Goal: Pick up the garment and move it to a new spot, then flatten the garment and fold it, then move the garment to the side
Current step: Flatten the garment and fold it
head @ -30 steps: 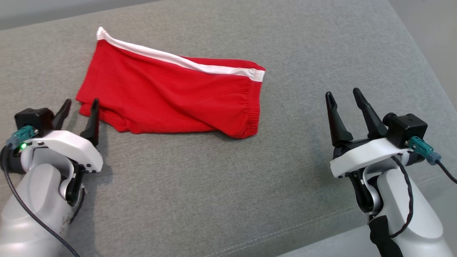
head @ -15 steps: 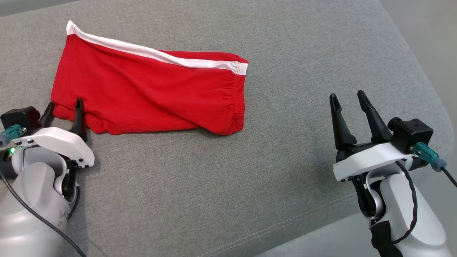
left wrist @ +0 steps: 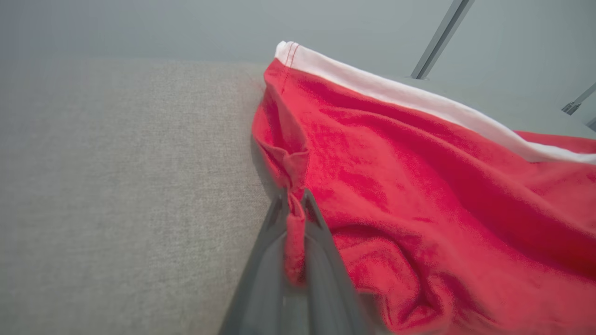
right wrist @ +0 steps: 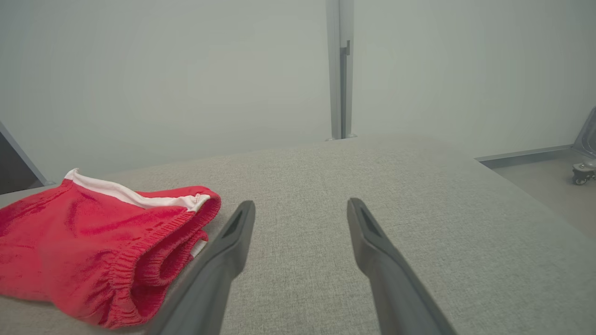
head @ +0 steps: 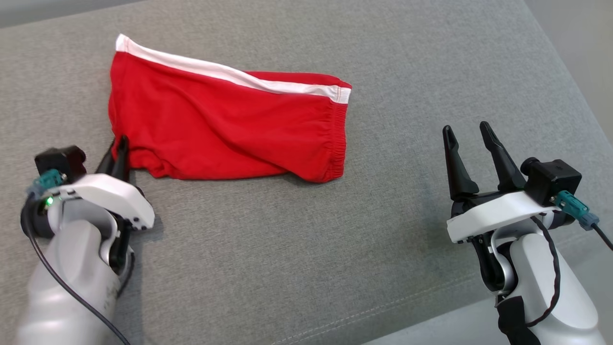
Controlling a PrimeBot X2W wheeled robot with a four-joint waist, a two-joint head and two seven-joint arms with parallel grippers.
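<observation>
A broad grey fabric cushion (head: 297, 249) carries it all, with a stitched seam (head: 364, 317) running near its front edge. Directly on it lie rumpled red shorts (head: 230, 129), the white stripe (head: 225, 74) along the far side and the gathered waistband (head: 337, 143) toward the right.

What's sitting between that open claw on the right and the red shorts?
Nothing but bare grey cushion lies between the right gripper and the red shorts. The head view shows that stretch, and the right wrist view agrees.
</observation>
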